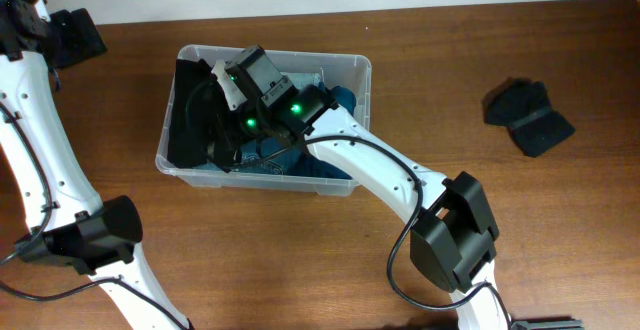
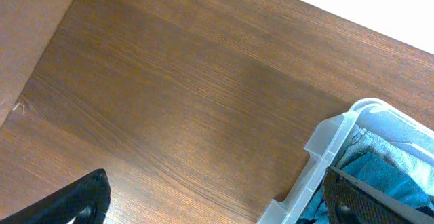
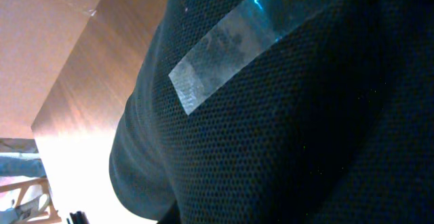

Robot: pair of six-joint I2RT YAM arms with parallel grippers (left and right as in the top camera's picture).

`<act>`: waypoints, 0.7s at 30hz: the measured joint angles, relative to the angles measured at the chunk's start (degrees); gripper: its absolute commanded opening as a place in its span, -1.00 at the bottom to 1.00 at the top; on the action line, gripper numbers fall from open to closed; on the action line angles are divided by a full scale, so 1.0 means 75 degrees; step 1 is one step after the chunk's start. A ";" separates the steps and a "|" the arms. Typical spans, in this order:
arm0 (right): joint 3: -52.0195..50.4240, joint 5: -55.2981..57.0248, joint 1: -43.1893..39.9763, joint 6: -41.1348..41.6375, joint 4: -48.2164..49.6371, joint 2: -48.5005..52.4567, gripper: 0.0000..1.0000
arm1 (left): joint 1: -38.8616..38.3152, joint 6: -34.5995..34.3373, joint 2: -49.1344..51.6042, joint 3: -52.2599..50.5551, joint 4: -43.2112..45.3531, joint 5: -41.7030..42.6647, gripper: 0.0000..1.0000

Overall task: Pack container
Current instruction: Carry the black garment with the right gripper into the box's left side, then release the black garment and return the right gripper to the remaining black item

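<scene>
The container (image 1: 345, 66) is a clear plastic bin left of the table's middle, with blue cloth (image 1: 330, 165) and a black mesh item (image 1: 190, 115) inside. My right gripper (image 1: 226, 78) reaches into the bin at the black mesh item's top. In the right wrist view the mesh item (image 3: 285, 129), with a strip of clear tape (image 3: 224, 44) on it, fills the frame and hides the fingers. My left gripper (image 1: 72, 34) is at the far left back, open and empty over bare table (image 2: 217, 203). The bin's corner (image 2: 332, 146) shows at the right of the left wrist view.
A second black folded item (image 1: 528, 118) lies on the table at the right. The right arm (image 1: 380, 170) crosses the bin's front right rim. The left arm (image 1: 40, 140) runs along the table's left edge. The table is brown wood (image 1: 450, 60).
</scene>
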 measured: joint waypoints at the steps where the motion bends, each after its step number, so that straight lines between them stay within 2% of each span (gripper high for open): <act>1: 0.0000 0.0023 0.0000 0.0009 0.0023 0.0000 -0.65 | 0.0000 0.0000 0.0000 0.0000 0.0000 0.0000 0.99; 2: 0.0000 0.0029 0.0000 0.0006 0.0032 0.0000 -0.09 | 0.0000 0.0000 0.0000 0.0000 0.0000 0.0000 0.99; 4: 0.0000 0.0044 0.0000 0.0017 0.0026 0.0000 0.69 | 0.0000 0.0000 0.0000 0.0000 -0.0003 0.0000 0.99; 5: 0.0000 0.0041 0.0000 0.0012 0.0023 0.0000 0.79 | 0.0000 0.0000 0.0000 0.0000 -0.0003 0.0000 0.99; 8: 0.0000 -0.0026 0.0017 -0.0015 -0.0128 0.0000 0.76 | 0.0000 0.0000 0.0000 0.0000 -0.0003 0.0000 0.99; 13: 0.0009 -0.0087 0.0026 -0.0146 -0.0635 0.0000 0.61 | 0.0000 0.0000 0.0000 0.0000 -0.0003 0.0000 0.99; 16: 0.0073 -0.0099 -0.0114 -0.0347 -0.1177 -0.0003 0.61 | 0.0000 0.0000 0.0000 0.0000 -0.0003 0.0000 0.99; 18: 0.0207 0.0029 -0.0425 -0.0463 -0.1763 -0.0058 0.61 | 0.0000 0.0000 0.0000 0.0000 -0.0026 0.0006 0.99; 20: 0.0367 0.0347 -0.1198 -0.0577 -0.2672 -0.0358 0.62 | 0.0000 0.0000 0.0000 0.0000 -0.0041 0.0012 0.99; 21: 0.0455 0.0493 -0.1746 -0.0597 -0.2990 -0.0606 0.74 | 0.0000 0.0003 0.0000 0.0000 -0.0055 0.0020 0.99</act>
